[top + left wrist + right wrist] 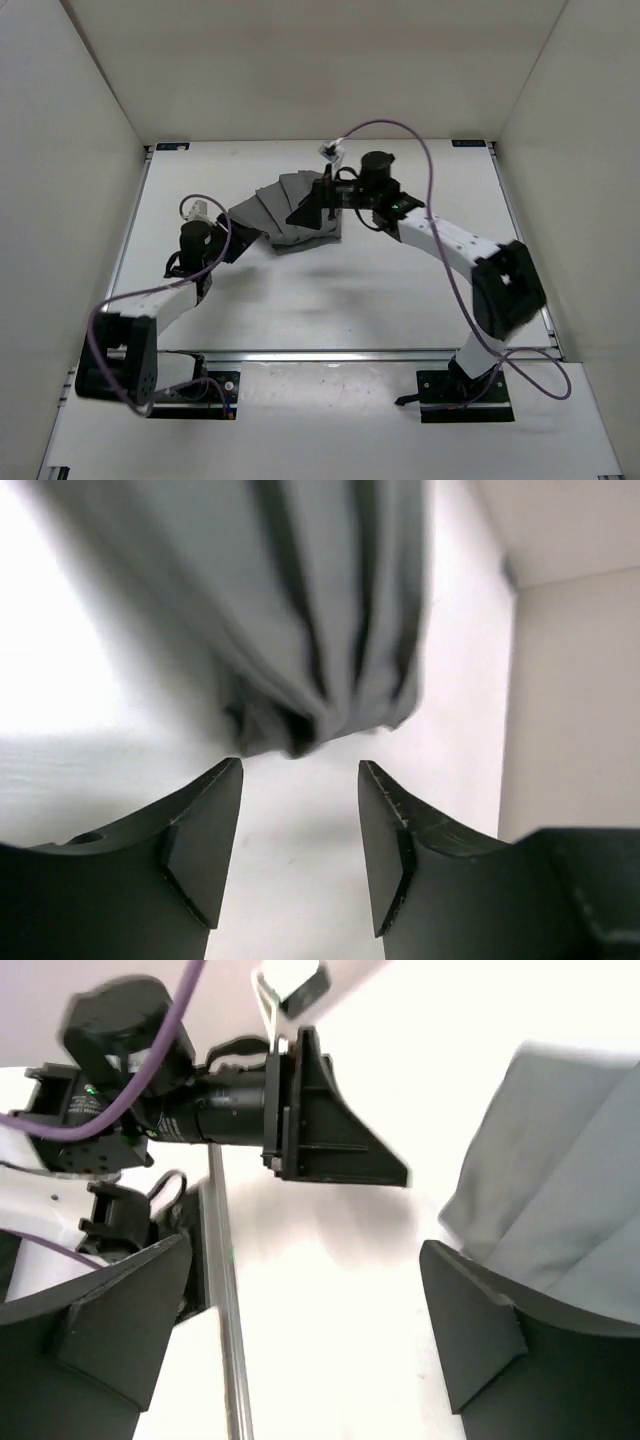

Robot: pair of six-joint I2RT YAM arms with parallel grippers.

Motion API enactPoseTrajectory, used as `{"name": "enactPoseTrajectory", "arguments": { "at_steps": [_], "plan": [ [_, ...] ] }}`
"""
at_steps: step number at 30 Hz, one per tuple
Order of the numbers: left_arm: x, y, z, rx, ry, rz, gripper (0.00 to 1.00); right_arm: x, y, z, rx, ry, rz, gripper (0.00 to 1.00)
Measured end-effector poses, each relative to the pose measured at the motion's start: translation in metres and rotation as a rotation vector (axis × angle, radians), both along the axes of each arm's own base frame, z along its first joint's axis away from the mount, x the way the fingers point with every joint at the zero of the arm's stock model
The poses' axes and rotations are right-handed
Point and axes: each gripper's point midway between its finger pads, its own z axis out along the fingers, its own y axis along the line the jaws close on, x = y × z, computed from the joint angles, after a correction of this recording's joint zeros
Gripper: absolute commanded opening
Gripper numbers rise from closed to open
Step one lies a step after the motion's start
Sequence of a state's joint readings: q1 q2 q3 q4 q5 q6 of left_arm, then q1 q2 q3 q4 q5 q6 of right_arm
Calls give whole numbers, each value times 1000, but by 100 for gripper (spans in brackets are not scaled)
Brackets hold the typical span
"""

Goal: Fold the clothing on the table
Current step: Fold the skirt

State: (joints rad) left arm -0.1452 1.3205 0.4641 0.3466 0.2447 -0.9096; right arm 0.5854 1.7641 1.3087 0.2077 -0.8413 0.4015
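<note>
The white surface [330, 300] carries the grey pleated clothing [292, 215], which lies bunched up with its pleats fanned out, while small blue-black corner marks [172, 146] sit beyond the clothing to its far left and far right, and a metal rail [330, 352] runs well nearer than the clothing.

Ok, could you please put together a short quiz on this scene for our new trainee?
1. True or false: the left end effector is clamped on the clothing.
2. Where on the table does the clothing lie? A: in the far half. B: along the near edge. C: in the near right corner.
3. In a few words, how do the jaws of the right end effector stand?
Key: 1 false, its jaws are apart and the fabric lies just beyond them. 2 A. 3 wide open, nothing between them.
</note>
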Motion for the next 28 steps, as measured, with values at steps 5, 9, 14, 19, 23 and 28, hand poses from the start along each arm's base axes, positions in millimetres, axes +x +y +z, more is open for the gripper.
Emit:
{"name": "enactPoseTrajectory", "arguments": {
  "at_steps": [5,9,14,19,23,28],
  "plan": [
    [-10,21,56,65,-138,23,99,-22,-45,68,109,-207,-147,99],
    [-12,18,74,121,-146,-50,99,-26,-84,69,122,-229,-249,99],
    [-27,1,67,128,-115,-165,99,-6,-142,42,50,-178,-440,99],
    [-37,-15,71,134,-134,-232,98,-10,-183,38,58,-183,-538,99],
    [-43,-22,72,153,-151,-270,98,-11,-197,40,67,-193,-571,100],
    [-47,-21,66,176,-129,-289,98,-13,-194,42,73,-198,-557,99]
  ]
}}
